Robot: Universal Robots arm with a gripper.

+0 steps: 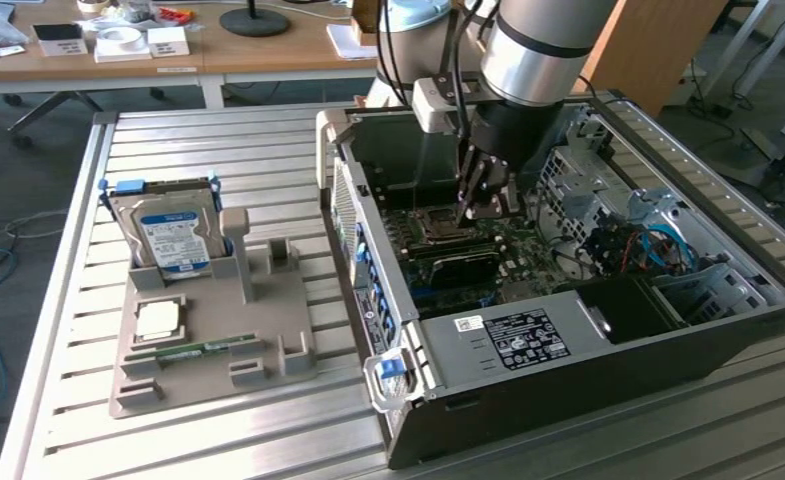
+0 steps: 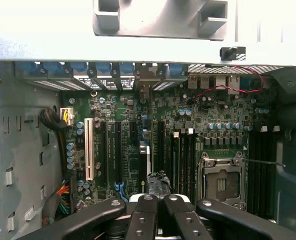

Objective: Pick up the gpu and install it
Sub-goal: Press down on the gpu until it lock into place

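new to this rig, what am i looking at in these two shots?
The exterior view is from a camera off the arm: a robot arm reaches into an open computer case lying on a slatted metal table. Beside it, a grey tray holds a hard drive, a processor chip and a green memory stick. The wrist view looks past the gripper onto the motherboard. The gripper is shut. Just beyond it, a thin card, probably the gpu, stands edge-on. It is not gripped.
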